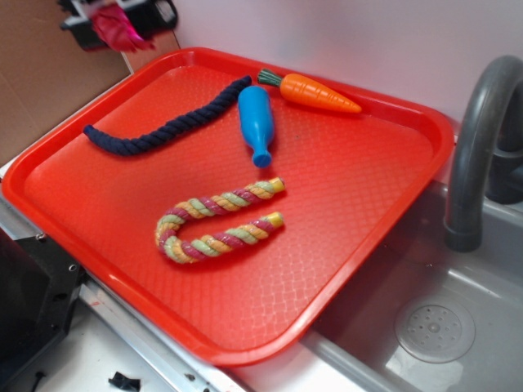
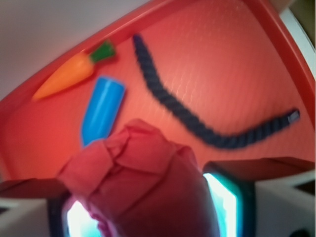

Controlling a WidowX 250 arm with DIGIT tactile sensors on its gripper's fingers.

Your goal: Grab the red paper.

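Observation:
The red paper (image 1: 117,29) is a crumpled pinkish-red ball held high above the tray's far left corner. My gripper (image 1: 114,23) is shut on it, at the top left of the exterior view. In the wrist view the red paper (image 2: 140,180) fills the space between my two fingers (image 2: 229,197), squeezed from both sides, with the tray far below it.
A big red tray (image 1: 343,269) holds a dark blue rope (image 1: 163,126), a blue bottle (image 1: 256,122), an orange toy carrot (image 1: 315,92) and a striped U-shaped rope (image 1: 219,220). A grey sink (image 1: 458,327) with a faucet (image 1: 474,139) lies to the right.

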